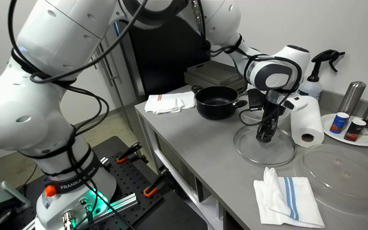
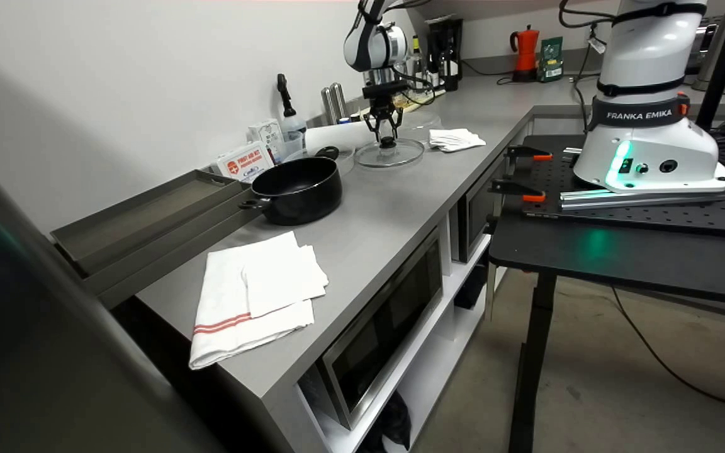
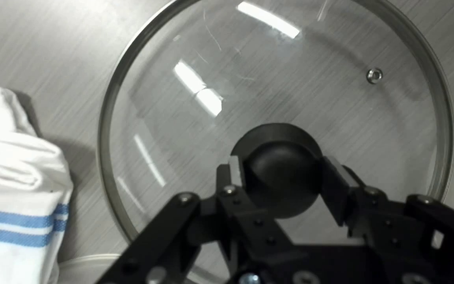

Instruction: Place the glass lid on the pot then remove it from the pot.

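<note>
The glass lid (image 3: 274, 98) lies flat on the grey counter (image 1: 196, 137), its dark knob (image 3: 284, 177) held between the fingers (image 3: 236, 171) of the gripper (image 3: 285, 175), with the blue-striped towel (image 1: 287, 201) just beside the lid and the black pot (image 1: 217, 110) standing apart in both exterior views

White letters on the dark band (image 2: 642, 116) around the robot's base (image 2: 652, 154) say FRANKA EMIKA, at the upper right in an exterior view. At the lower left in an exterior view, the band (image 1: 67, 186) says it too. A white box (image 2: 246, 162), high up and left of the middle, says FIRST AID KIT in red. Its smaller words are too tiny to read.
</note>
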Tool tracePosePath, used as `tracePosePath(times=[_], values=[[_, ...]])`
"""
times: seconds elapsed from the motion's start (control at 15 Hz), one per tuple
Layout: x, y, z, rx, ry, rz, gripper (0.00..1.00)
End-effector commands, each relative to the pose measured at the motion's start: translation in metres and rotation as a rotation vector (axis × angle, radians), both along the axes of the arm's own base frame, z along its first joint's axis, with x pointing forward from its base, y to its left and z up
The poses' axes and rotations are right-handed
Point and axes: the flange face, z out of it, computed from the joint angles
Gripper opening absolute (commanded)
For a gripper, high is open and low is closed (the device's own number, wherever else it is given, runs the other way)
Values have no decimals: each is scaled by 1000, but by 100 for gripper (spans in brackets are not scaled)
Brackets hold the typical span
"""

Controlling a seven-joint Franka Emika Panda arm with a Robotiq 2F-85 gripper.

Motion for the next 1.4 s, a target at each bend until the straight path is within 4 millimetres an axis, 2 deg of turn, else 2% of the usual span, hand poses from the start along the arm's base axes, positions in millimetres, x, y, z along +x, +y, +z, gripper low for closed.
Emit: tracePosePath(times=[0.0,0.27,0.47,0.6,1.0,1.13,1.33], values=[[-16,4,61,-14,-72,46,25],[-32,8,115,-45,-143,101,25],[-43,15,147,-57,-180,135,25],[-48,20,161,-53,-192,155,25],[-65,40,185,-40,-209,224,25],[-69,51,199,-49,-210,272,25],[-61,75,225,-80,-210,351,25]])
